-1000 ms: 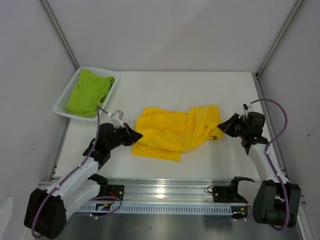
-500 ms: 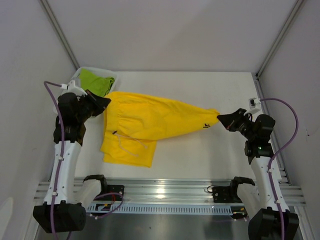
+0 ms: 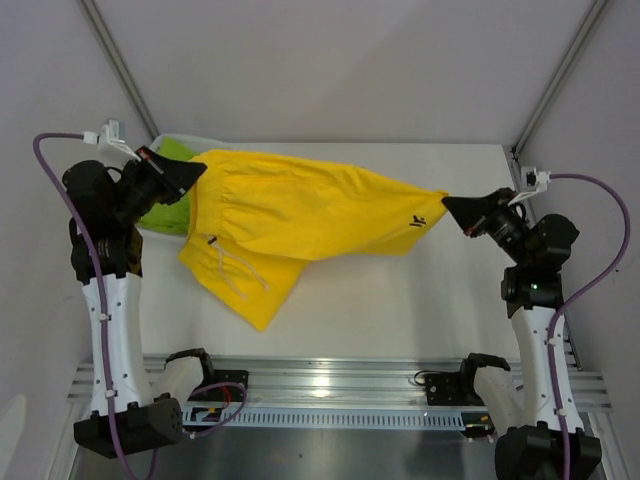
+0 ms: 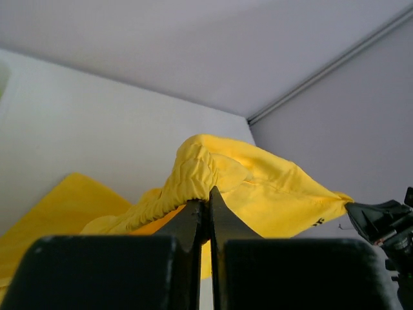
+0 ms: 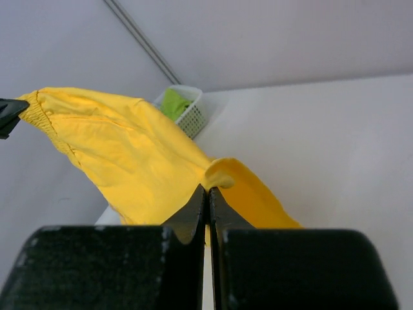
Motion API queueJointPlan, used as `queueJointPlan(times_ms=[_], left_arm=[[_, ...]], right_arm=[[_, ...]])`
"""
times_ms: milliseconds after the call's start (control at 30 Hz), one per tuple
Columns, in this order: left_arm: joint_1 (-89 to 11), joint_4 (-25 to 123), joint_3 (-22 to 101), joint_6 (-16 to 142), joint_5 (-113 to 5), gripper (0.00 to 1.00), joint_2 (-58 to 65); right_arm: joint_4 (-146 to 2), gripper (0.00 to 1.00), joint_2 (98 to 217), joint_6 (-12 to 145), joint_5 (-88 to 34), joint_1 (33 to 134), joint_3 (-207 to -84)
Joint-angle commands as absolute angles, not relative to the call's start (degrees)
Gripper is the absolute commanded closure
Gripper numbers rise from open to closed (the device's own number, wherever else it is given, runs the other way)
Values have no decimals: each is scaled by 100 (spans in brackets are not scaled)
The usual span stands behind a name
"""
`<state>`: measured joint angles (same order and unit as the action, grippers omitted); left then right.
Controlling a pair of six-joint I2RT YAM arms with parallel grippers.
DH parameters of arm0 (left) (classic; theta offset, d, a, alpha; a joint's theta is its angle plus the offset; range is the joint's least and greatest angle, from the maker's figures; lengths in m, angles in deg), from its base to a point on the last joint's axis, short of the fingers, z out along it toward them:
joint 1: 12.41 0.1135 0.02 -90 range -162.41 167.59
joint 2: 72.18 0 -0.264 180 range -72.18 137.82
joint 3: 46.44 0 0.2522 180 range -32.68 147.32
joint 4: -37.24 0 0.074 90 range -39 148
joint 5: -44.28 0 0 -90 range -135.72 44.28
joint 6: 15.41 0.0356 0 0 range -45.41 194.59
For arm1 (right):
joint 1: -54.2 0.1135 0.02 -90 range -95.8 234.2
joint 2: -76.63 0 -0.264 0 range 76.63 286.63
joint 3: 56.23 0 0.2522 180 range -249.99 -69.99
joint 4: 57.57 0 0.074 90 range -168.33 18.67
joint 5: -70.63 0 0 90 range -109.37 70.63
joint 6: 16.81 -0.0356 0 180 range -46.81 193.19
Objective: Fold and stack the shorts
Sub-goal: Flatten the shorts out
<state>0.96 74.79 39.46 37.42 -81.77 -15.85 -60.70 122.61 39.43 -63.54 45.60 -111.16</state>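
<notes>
The yellow shorts (image 3: 300,215) hang stretched in the air between both arms, one leg drooping toward the table (image 3: 400,300). My left gripper (image 3: 197,166) is shut on their elastic waistband (image 4: 193,177) at the upper left. My right gripper (image 3: 447,203) is shut on the opposite edge, close to the small dark label (image 3: 421,220); the pinched fold (image 5: 222,173) bulges above the fingertips. The lime green shorts (image 3: 170,152) lie in the white basket (image 5: 187,116) at the back left, mostly hidden behind the left arm in the top view, with only a small part of them (image 5: 173,103) in the right wrist view.
Metal frame posts (image 3: 555,80) rise at the back corners and grey walls close in both sides. A metal rail (image 3: 330,380) with the arm bases runs along the near edge.
Both arms have risen and drawn apart, lifting the yellow shorts off the table and pulling them taut. The left gripper has gone up and back over the basket.
</notes>
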Motion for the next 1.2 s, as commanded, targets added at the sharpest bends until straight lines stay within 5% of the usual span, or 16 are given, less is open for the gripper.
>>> queueJointPlan(times_ms=[0, 367, 633, 900, 1167], left_arm=[[218, 6500, 4641, 3328, -9193, 100, -1751], [297, 6111, 6802, 2993, -9230, 100, -1979], [306, 6506, 7929, 3371, -9081, 100, -2418], [306, 7015, 7903, 3714, -8658, 100, -2658], [297, 5304, 5601, 3187, -8536, 100, -2192]], right_arm=[[-5639, 100, 12356, 3848, -6498, 4479, -12113], [-6867, 100, 12287, 4040, -6429, 4462, -14460], [-7686, 100, 10997, 4515, -5858, 4471, -15190], [-7871, 100, 10369, 4735, -5339, 4479, -15208], [-7662, 100, 10932, 4208, -5075, 4488, -14322]])
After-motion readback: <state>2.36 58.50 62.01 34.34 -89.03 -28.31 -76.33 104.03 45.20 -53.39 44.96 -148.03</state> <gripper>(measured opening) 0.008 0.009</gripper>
